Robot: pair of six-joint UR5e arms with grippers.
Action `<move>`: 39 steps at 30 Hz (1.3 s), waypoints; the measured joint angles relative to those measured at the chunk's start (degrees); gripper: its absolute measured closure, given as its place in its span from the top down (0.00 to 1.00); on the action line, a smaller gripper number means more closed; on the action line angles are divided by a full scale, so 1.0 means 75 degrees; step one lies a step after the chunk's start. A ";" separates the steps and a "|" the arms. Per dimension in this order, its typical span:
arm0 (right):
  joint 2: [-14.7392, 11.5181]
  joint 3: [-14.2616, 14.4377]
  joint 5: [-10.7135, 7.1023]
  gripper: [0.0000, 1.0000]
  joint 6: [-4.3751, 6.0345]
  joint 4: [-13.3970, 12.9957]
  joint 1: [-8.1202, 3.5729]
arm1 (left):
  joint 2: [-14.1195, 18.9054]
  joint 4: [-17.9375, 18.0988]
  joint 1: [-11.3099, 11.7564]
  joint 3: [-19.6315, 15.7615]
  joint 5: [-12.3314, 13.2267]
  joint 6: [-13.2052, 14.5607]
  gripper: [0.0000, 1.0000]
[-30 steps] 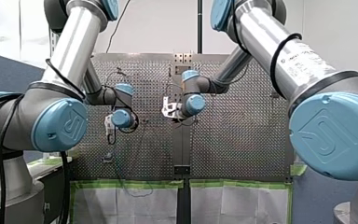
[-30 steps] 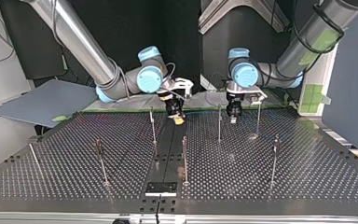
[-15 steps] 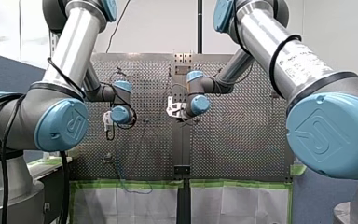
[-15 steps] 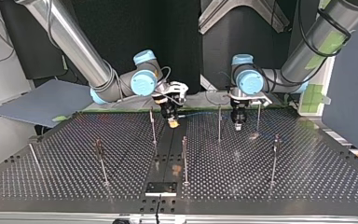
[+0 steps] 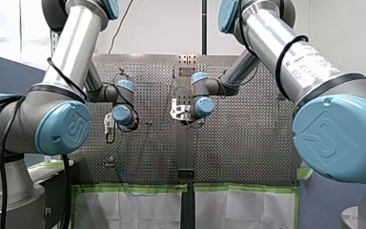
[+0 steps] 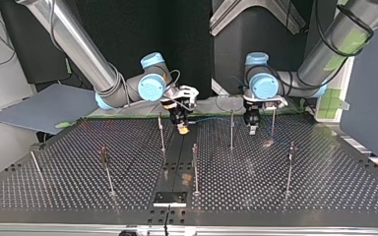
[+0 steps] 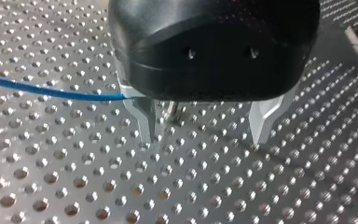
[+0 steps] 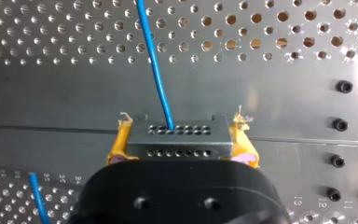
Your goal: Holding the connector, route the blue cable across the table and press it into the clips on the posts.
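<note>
My right hand (image 8: 181, 140) is pressed onto the connector (image 8: 177, 148), its yellow pads (image 8: 119, 142) pinching the two flat side faces of this small grey block with rows of holes. The block looks rigid and light, so I judge that sidewise pinch a sure hold. The blue cable (image 8: 151, 56) leaves its front face and runs away over the perforated worktop (image 8: 51, 42). The cable is thin and looks limp. It should sag and trail wherever the block leads, and the weak spot is probably where it enters the block, so a hard tug there seems unwise. My left hand (image 7: 203, 139) is spread, its metal fingers (image 7: 144, 116) holding nothing. The cable reaches the outer side of one finger, and I cannot tell whether it touches. To press the cable in, I would take it on the strand itself, close beside a post. In the top view both hands hang low over the far edge, the cable faint between them, with a thin post (image 6: 231, 129) between the hands and others (image 6: 195, 164) nearer. Their clips are too small to make out.
</note>
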 joint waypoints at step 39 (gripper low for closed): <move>-0.0120 -0.0001 0.0005 0.00 -0.0031 0.0632 -0.0065 | 0.1561 0.0060 -0.1376 -0.1568 -0.0183 -0.0411 1.00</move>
